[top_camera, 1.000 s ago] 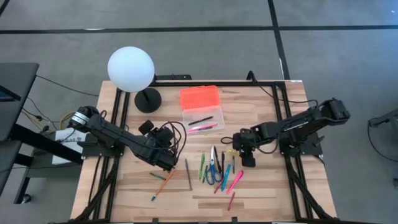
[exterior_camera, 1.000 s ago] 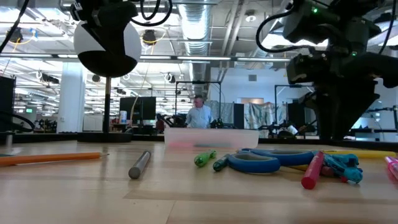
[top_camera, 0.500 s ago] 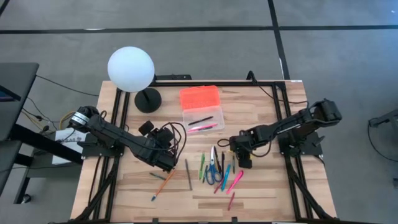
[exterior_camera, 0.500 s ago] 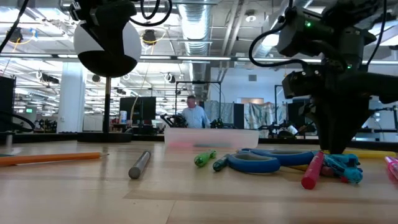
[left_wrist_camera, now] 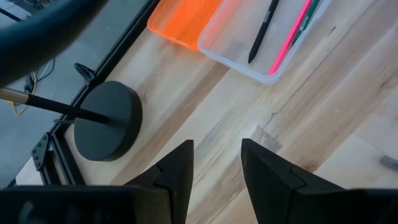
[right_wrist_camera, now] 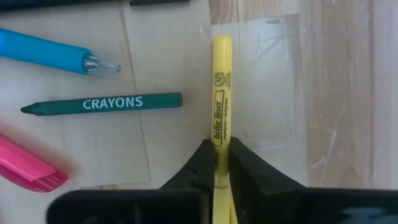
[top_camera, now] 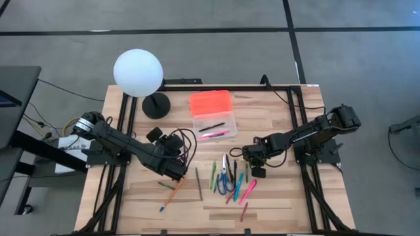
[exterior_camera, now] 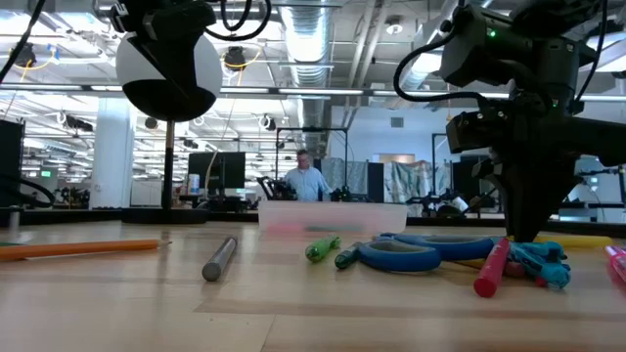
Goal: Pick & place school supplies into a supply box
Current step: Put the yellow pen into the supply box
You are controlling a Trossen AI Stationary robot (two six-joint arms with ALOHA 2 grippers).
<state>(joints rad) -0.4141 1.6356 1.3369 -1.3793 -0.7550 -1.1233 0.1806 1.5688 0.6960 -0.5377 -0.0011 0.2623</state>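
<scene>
the right gripper [right_wrist_camera: 221, 163] is down on the table just right of the loose pile of supplies, its two dark fingers [right_wrist_camera: 200, 163] pressed together on the near end of a yellow highlighter [right_wrist_camera: 219, 102], which lies flat on the wood and runs straight out from between them. in the right wrist view a teal crayon [right_wrist_camera: 102, 104] lies close beside the highlighter and crosswise to it, a blue pen [right_wrist_camera: 46, 51] just past the crayon, and a pink marker [right_wrist_camera: 25, 168] nearer the gripper; none of them touches the highlighter. in the high view the right gripper [top_camera: 257, 169] sits at the pile's right edge, next to the blue-handled scissors [top_camera: 224, 182]. the supply box [top_camera: 214, 123] stands beyond the pile toward the table's far edge, open, with a black pen and a pink one already inside and its orange lid [top_camera: 210, 102] lying against its far side. the left gripper [left_wrist_camera: 214, 165] hovers left of the pile, fingers apart and holding nothing, near a lamp base [left_wrist_camera: 106, 120].
</scene>
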